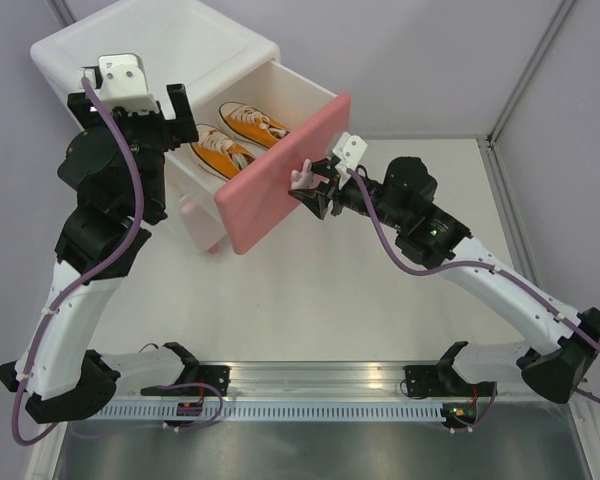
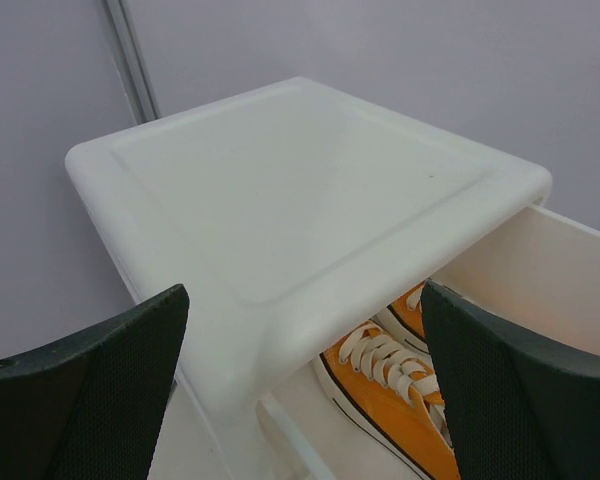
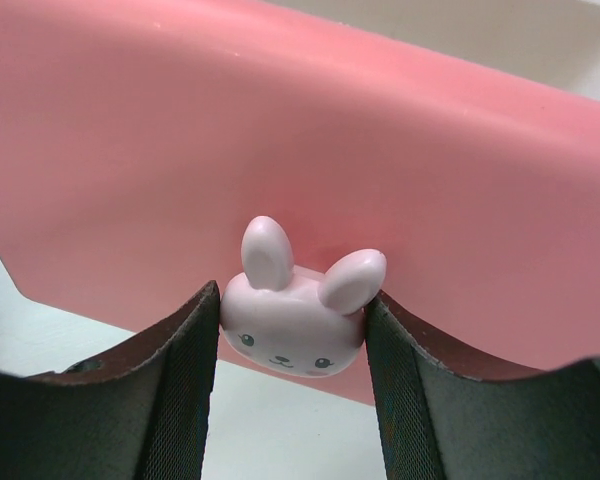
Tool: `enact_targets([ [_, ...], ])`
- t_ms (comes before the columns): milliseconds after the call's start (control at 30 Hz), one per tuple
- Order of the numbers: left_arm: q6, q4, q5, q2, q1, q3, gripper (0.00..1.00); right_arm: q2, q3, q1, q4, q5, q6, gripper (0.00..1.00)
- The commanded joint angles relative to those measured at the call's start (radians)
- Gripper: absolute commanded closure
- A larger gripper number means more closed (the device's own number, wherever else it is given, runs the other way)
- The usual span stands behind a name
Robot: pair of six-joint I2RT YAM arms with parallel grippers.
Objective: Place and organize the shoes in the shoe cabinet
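The white shoe cabinet (image 1: 180, 40) stands at the far left, its top drawer pulled out. Two orange sneakers (image 1: 252, 122) (image 1: 220, 150) lie side by side in that drawer. My right gripper (image 1: 312, 188) is shut on the white bunny knob (image 1: 302, 178) of the pink drawer front (image 1: 280, 175); in the right wrist view both pads (image 3: 190, 380) press the knob (image 3: 290, 335). My left gripper (image 1: 130, 105) is open and empty, above the cabinet's near corner (image 2: 300, 170), with an orange sneaker (image 2: 390, 390) showing below it. The cream shoes are out of view.
The open drawer juts out over the white table (image 1: 380, 300) toward my right arm. A pink cabinet foot (image 1: 195, 210) shows under the drawer. Grey walls and a frame post (image 1: 525, 70) bound the back and right. An aluminium rail (image 1: 310, 385) runs along the near edge.
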Motion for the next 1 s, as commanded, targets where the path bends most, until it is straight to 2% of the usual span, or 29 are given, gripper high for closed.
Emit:
enact_targets([
  [0,0.003,0.02,0.032,-0.015,0.004,0.022,0.0,0.042,0.01,0.002,0.266,0.006,-0.016,0.63],
  [67,-0.006,0.014,0.044,-0.018,0.004,0.022,0.0,0.085,0.006,0.0,0.303,-0.002,-0.004,0.57],
  [233,-0.035,-0.009,0.098,-0.015,0.004,0.031,0.0,0.178,0.048,0.002,0.402,-0.014,0.038,0.33],
  [267,-0.049,-0.013,0.107,-0.013,0.004,0.034,0.0,0.201,0.055,0.002,0.417,-0.002,0.052,0.27],
  [300,-0.054,-0.021,0.125,-0.012,0.004,0.034,0.0,0.212,0.062,0.0,0.432,0.007,0.053,0.02],
  [467,-0.107,-0.062,0.202,-0.009,0.004,0.042,0.0,0.289,0.142,0.0,0.463,0.031,0.076,0.02],
  [600,-0.15,-0.099,0.34,-0.001,0.004,0.063,0.0,0.292,0.165,0.0,0.468,0.04,0.096,0.02],
  [767,-0.218,-0.156,0.493,0.034,0.004,0.117,0.01,0.188,0.084,0.002,0.436,0.127,0.09,0.02],
  [900,-0.321,-0.196,0.709,0.077,-0.002,0.158,0.01,0.068,-0.031,0.0,0.373,0.257,0.076,0.02],
  [967,-0.373,-0.2,0.765,0.096,-0.028,0.166,0.02,-0.017,-0.114,0.0,0.339,0.374,0.069,0.02],
])
